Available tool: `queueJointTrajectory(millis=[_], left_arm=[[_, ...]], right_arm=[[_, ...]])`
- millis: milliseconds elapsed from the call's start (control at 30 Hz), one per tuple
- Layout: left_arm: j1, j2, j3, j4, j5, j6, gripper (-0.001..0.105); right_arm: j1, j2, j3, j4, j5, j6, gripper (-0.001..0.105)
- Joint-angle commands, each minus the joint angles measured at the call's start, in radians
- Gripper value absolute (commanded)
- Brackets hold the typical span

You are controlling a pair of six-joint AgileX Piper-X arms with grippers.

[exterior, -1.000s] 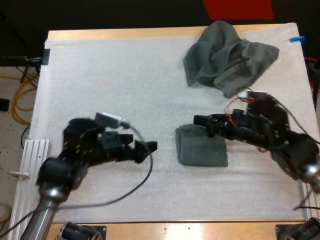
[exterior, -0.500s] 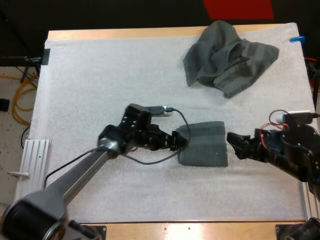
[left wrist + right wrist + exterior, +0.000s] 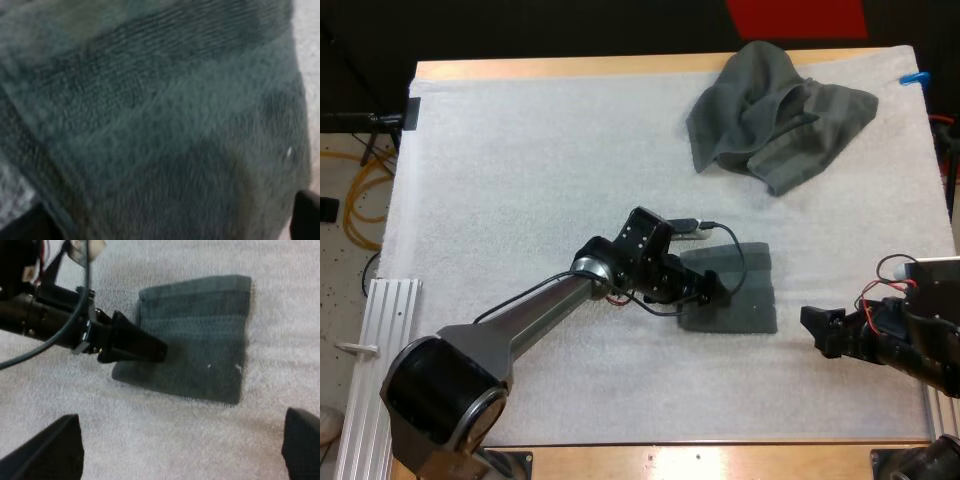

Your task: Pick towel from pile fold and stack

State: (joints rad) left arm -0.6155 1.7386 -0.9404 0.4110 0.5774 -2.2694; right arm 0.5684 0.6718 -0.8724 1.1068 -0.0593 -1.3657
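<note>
My right jaws stand wide apart, clear of everything, parked at the near right of the white mat (image 3: 520,180), leaving room, I judge, for the other arm. My left jaws lie on the folded towel (image 3: 752,285) near its left edge; apart or clamped, I cannot tell. Likely they are pressing the fold flat or taking hold. The crumpled towel (image 3: 775,110) sits far right, well apart

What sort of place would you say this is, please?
Likely a robotics lab workbench: a left gripper and right gripper work over a white mat on a wooden table, with one folded towel and one crumpled towel.
</note>
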Motion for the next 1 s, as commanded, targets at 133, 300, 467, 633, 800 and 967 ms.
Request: queueJointTrajectory(millis=[133,300,467,633,800,967], left_arm=[[-0.007,0.017,-0.006,0.005,0.041,-0.053,0.061],[-0.01,0.036,-0.009,-0.009,0.067,-0.065,0.029],[-0.01,0.041,-0.014,-0.035,0.099,-0.058,0.0],[0.001,0.018,-0.043,0.009,0.1,0.043,0.0],[0.077,-0.057,-0.05,0.163,0.002,0.207,0.0],[0.267,-0.11,-0.05,0.416,-0.181,0.471,0.0]], right_arm=[[0.002,-0.005,-0.01,0.009,0.026,-0.009,0.078],[0.002,-0.005,-0.01,0.009,0.059,-0.009,0.078],[0.002,-0.005,-0.01,0.009,0.059,-0.009,0.078],[0.002,-0.005,-0.01,0.005,0.059,-0.009,0.078],[0.002,-0.005,-0.01,0.005,0.059,-0.009,0.078],[0.002,-0.004,-0.01,0.005,0.109,-0.009,0.078]])
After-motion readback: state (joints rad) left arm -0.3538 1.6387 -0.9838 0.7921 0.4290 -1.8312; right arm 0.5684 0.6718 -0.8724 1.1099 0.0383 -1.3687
